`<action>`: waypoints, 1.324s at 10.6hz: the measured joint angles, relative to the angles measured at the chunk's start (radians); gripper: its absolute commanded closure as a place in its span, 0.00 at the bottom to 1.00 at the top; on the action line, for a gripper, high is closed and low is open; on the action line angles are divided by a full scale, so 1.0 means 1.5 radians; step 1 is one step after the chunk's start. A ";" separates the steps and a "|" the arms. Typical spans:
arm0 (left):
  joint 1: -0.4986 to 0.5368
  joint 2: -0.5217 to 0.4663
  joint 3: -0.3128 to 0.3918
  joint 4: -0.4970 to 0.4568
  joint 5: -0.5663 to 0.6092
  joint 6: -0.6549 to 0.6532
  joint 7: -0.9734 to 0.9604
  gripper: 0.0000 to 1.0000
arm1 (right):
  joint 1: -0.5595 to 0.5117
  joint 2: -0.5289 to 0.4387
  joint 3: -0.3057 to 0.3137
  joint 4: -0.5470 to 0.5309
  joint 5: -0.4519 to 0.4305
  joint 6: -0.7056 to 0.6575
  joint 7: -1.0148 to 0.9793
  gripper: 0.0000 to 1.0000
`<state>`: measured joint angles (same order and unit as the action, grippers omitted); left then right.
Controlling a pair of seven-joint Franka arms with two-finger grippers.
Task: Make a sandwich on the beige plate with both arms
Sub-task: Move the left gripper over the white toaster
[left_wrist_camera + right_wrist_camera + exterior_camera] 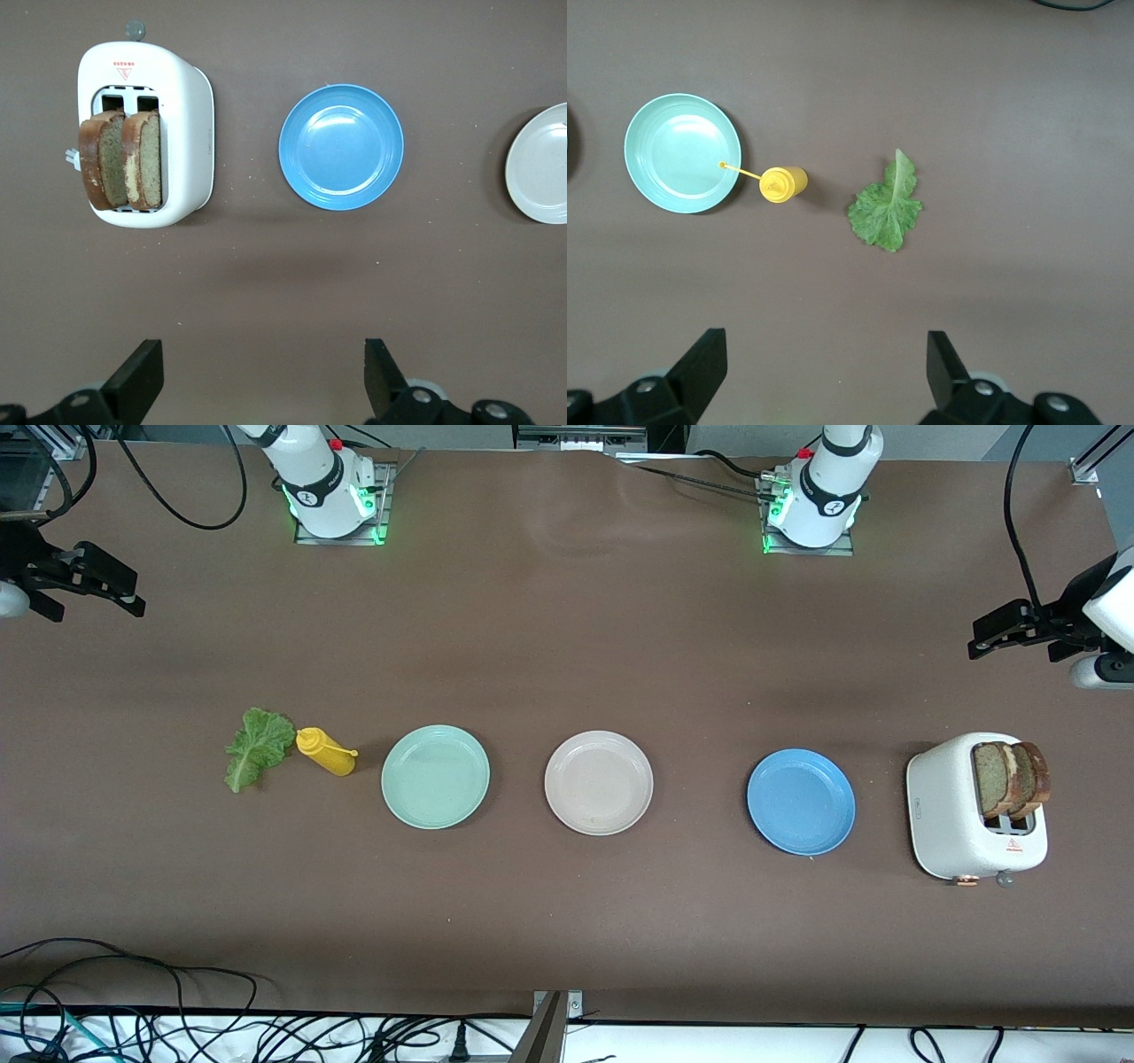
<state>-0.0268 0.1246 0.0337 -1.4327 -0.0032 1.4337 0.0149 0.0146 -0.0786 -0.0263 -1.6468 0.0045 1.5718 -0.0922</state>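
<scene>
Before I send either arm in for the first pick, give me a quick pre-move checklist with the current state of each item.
1. Beige plate bare and ready for the sandwich: ok.
2. Both bread slices standing up out of the toaster, reachable from above: ok.
3. Lettuce lying flat on the table, apart from the mustard bottle: ok, but the bottle is right beside it.
4. Left end effector open, up over the table's left-arm end above the toaster area: ok.
5. Right end effector open, up over the right-arm end: ok.
6. Sandwich assembled: not ok, nothing moved yet.
</scene>
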 measured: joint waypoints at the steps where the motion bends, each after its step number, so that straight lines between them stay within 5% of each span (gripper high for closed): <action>1: 0.004 0.013 0.002 0.000 0.000 0.000 0.000 0.00 | 0.000 0.000 0.000 0.000 0.000 0.000 0.000 0.00; 14: 0.104 0.226 0.005 0.000 0.000 0.235 0.099 0.00 | 0.001 0.000 0.000 0.001 0.000 -0.002 0.000 0.00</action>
<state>0.1298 0.4639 0.0408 -1.4325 -0.0029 1.7869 0.1638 0.0159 -0.0792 -0.0257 -1.6452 0.0045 1.5694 -0.0922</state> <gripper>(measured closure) 0.000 0.000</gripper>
